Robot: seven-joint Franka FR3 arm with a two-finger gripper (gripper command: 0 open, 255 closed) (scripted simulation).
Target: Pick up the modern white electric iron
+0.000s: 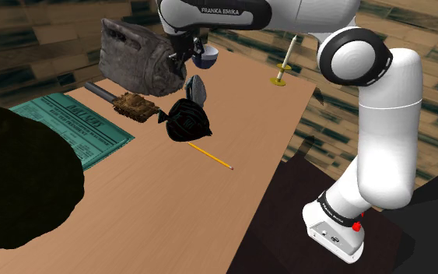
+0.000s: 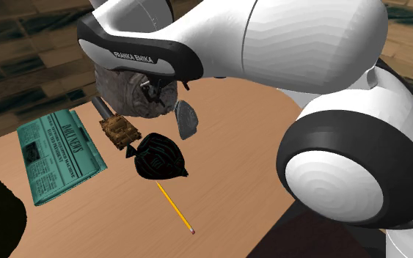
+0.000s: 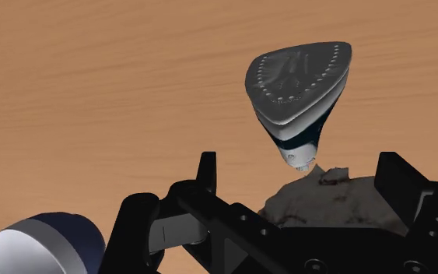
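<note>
The iron (image 1: 196, 89) stands upright on the wooden table (image 1: 170, 210), grey soleplate showing, with a white and dark blue body. In the second exterior view the iron (image 2: 186, 119) stands just right of a grey lumpy bag (image 2: 131, 91). My gripper (image 1: 184, 53) hangs above the table just behind the iron, close to the bag. In the wrist view the iron (image 3: 299, 89) lies ahead of my gripper (image 3: 303, 183), soleplate toward the camera. The fingers (image 3: 206, 175) stand wide apart, open, holding nothing and clear of the iron.
A black crumpled object (image 1: 187, 121) sits just in front of the iron, with a pencil (image 1: 211, 156) in front of it. A brown toy tank (image 1: 135, 105), a green newspaper (image 1: 77, 128), a blue-and-white dome (image 1: 207, 56) and a yellow-based stick (image 1: 283, 70) share the table. A dark mass (image 1: 15, 179) stands at lower left.
</note>
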